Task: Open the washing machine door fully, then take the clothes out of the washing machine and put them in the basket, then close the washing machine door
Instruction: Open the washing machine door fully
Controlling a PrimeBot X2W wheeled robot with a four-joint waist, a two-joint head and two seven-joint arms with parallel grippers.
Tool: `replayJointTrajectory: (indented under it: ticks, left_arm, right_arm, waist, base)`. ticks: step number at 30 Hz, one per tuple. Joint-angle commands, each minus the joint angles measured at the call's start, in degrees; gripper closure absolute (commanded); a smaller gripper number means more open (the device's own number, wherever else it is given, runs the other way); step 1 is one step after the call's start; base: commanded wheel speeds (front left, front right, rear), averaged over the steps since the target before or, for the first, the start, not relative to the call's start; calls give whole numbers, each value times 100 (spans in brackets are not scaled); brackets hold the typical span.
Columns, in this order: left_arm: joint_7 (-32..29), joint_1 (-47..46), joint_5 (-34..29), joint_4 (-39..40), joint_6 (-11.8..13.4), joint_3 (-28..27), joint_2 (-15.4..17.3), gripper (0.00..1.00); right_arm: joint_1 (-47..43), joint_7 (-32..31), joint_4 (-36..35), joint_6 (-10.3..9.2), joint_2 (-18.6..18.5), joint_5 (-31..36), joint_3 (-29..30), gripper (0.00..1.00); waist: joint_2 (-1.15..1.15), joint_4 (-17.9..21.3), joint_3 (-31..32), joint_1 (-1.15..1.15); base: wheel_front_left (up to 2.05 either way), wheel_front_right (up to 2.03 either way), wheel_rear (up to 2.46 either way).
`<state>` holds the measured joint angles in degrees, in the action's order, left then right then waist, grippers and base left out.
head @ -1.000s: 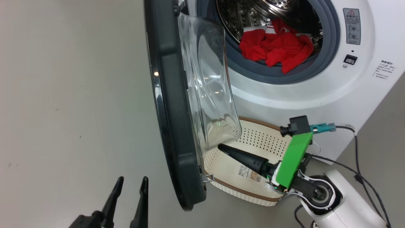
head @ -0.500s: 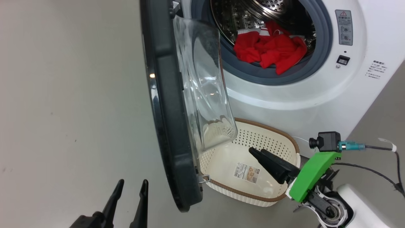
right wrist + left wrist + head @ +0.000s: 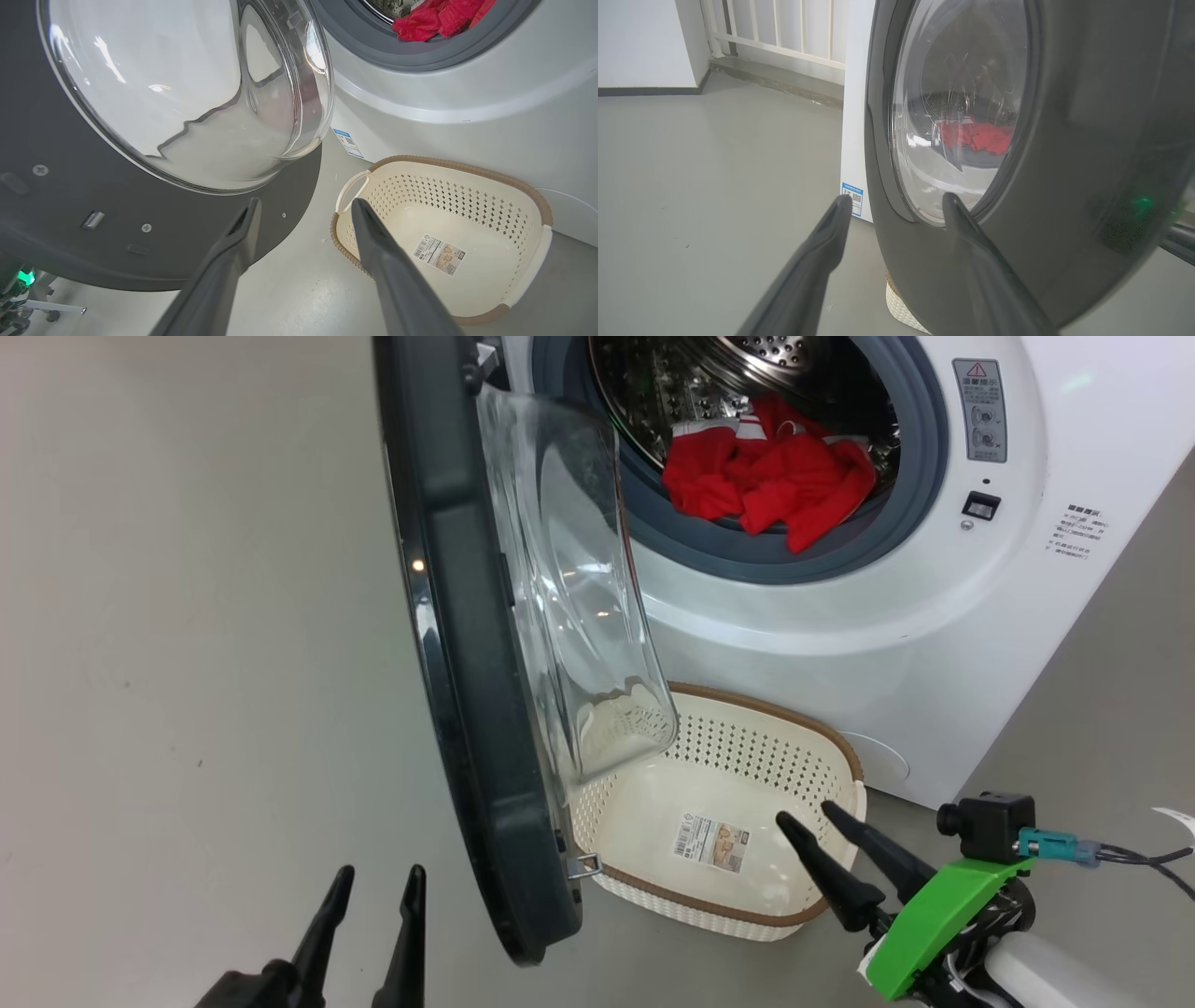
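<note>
The left hand [image 3: 381, 871] and right hand [image 3: 805, 811] gape wide, empty — basket [image 3: 747, 747] label [image 3: 711, 842] print unreadable.

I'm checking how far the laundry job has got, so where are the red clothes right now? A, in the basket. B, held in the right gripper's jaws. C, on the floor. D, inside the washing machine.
D: the red clothes lie bunched inside the washing machine at the mouth of its opening, and the basket has only a paper label in it.
</note>
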<state>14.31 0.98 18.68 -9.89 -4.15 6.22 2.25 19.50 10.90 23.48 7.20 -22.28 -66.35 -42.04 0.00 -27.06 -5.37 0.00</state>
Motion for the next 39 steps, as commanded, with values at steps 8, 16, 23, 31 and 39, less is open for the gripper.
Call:
replayJointTrajectory:
  ticks: [8,16,23,31,39]
  left_arm:
    - [69,-184,-14,99,-67,-236,63,0]
    - [69,-208,-25,87,-85,-236,63,0]
    - [69,-209,-27,80,-85,-229,63,0]
    - [69,-185,-48,108,-80,-218,63,0]
    - [69,-192,-54,97,-88,-211,63,0]
  right_arm:
    - [271,403,113,29,-123,547,51,0]
    - [-132,408,-143,29,97,1612,1026,0]
    - [-534,409,-390,29,327,2494,1737,0]
    - [-937,409,-471,29,578,3086,2178,0]
    - [-1072,409,-377,29,665,3278,2241,0]
  waist:
    - [0,60,-30,0]
    - [0,53,-58,0]
    - [0,33,-58,0]
    - [0,18,-44,0]
    - [0,5,-38,0]
  base:
    - [0,0,0]
    - [0,0,0]
    - [0,0,0]
    - [0,0,0]
    - [0,0,0]
